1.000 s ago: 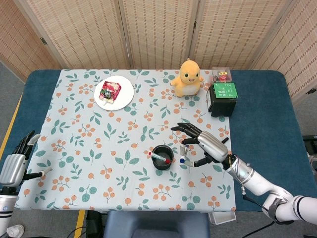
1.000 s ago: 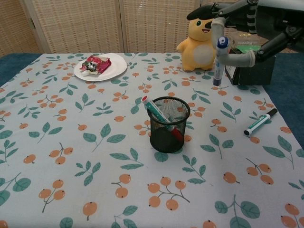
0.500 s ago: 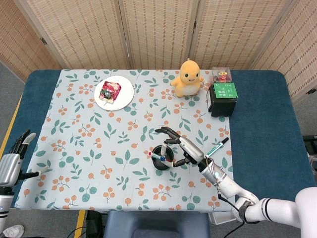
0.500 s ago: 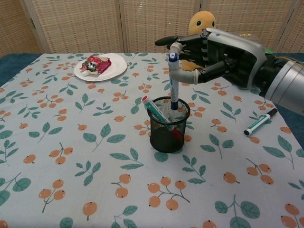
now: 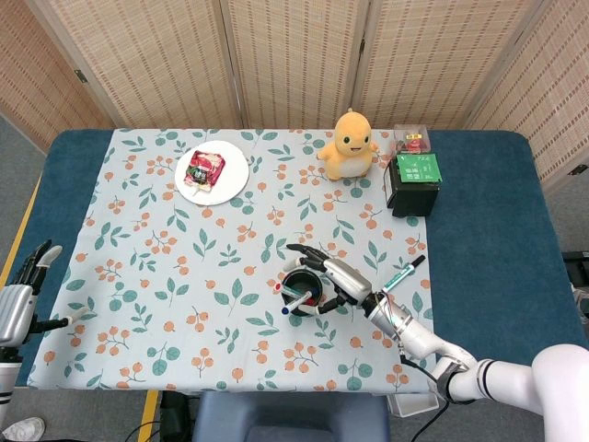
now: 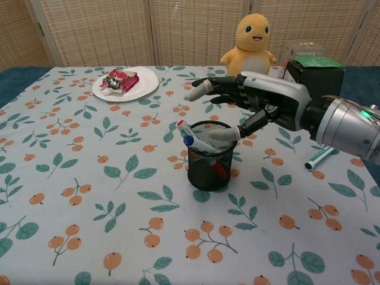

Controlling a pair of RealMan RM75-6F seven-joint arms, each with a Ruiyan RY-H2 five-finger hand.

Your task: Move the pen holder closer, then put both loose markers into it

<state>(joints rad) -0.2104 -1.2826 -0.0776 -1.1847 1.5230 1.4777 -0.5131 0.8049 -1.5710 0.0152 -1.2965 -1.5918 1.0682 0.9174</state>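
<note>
Chest view shows our right hand (image 6: 261, 104) just above the black mesh pen holder (image 6: 209, 163), which stands near the worktop's front centre. Half a second ago we held the blue-capped marker (image 6: 199, 144) upright over the holder; now it leans inside beside a red-capped marker (image 6: 189, 132), and our fingers are spread, thumb still near its barrel. We judge that marker delivered. One green marker (image 6: 319, 157) remains loose on the cloth to the right of the holder, well apart from it, so the task is unfinished. Our left hand (image 5: 20, 299) waits at the worktop's left edge, fingers apart, holding nothing. Open cloth surrounds the holder. Farther back sit a plate of snacks (image 6: 126, 82), a yellow plush toy (image 6: 252, 43) and a black box (image 6: 313, 73).
</note>
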